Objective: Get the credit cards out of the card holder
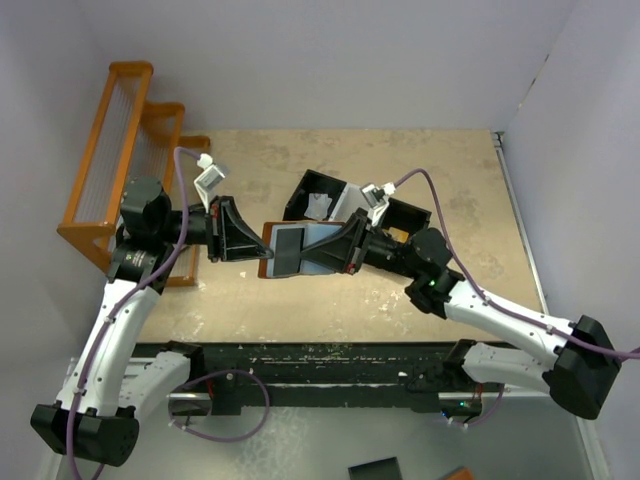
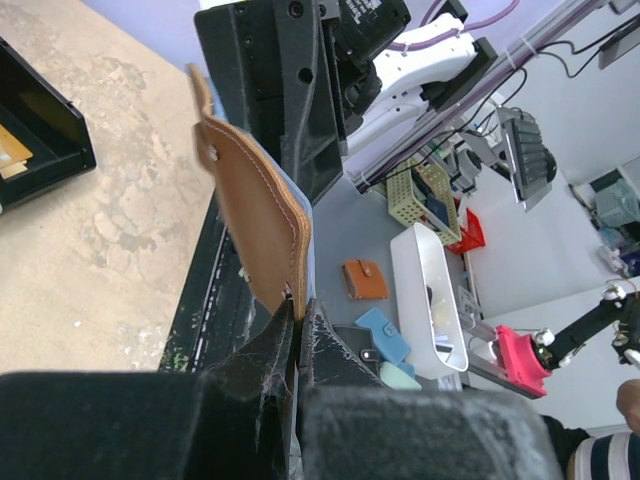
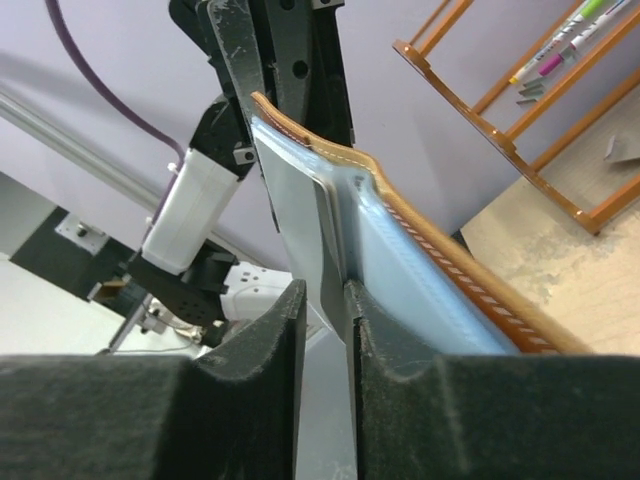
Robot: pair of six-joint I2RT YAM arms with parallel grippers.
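Tray behind card holder, orange rack left

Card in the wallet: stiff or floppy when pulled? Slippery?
Probably stiff: the card lies flat and straight in the wallet, no sag. Likely slippery: its face looks smooth. Thin, so probably light.

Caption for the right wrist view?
Right hand pinches a card in the wallet held by left hand.

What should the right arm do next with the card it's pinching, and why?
Probably draw the right fingers straight back from the left arm: they pinch a grey card mostly inside the card holder, whose opposite edge the left fingers clamp in mid-air.
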